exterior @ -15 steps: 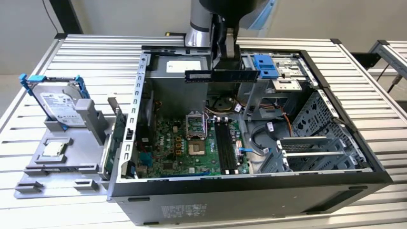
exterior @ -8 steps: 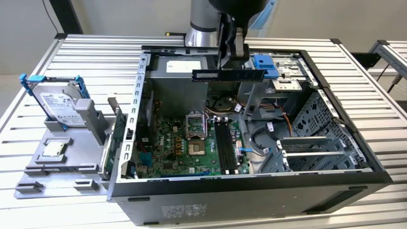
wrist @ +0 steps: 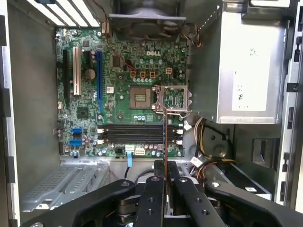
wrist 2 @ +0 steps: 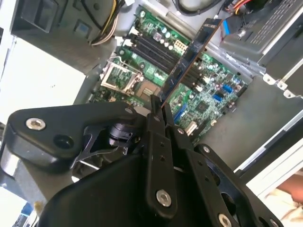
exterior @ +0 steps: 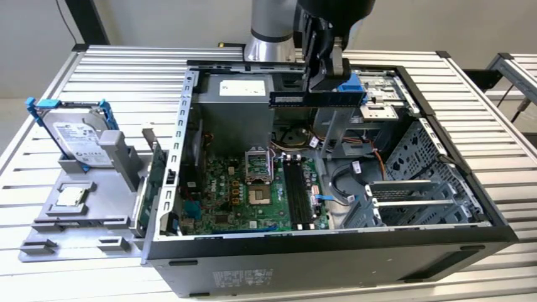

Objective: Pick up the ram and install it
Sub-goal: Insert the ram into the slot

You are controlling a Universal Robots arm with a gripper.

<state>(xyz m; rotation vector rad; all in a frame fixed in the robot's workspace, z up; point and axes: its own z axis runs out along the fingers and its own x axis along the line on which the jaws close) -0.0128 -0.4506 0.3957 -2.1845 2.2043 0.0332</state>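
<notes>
Nearest the lens in both wrist views is the black gripper (wrist: 164, 165), its two fingers pressed tight on the ram (wrist: 164, 137), which sticks out from the tips as a thin dark edge. In the upper middle of the exterior view the ram hangs level above the open computer case (exterior: 336, 264), apart from the black slots (wrist: 132, 135) on the green motherboard (exterior: 218, 182). The case lies on a slatted metal table (exterior: 126, 60); at the exterior view's left stands a hard drive (exterior: 80, 135).
</notes>
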